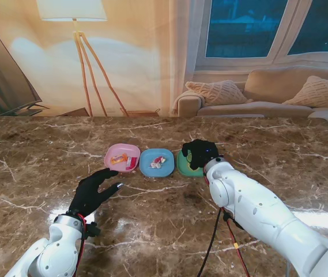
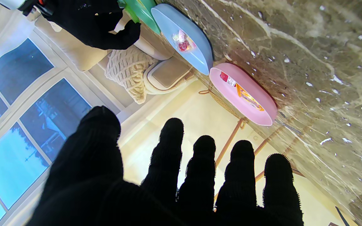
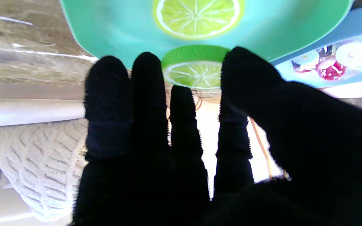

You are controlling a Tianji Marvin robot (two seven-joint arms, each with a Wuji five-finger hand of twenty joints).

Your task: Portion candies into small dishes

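Right hand over green dish, frame centre, fingers pinching lime-slice candy. Left hand lower left, fingers spread, holding nothing. Pink dish and blue dish on marble table already hold wrapped sweets. Candy likely light, stiff, slippery; edge pinch suits.

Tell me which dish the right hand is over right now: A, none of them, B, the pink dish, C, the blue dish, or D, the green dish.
D: in the stand view the right hand covers the green dish, and its wrist view shows a lime-slice candy between the fingers over that dish.
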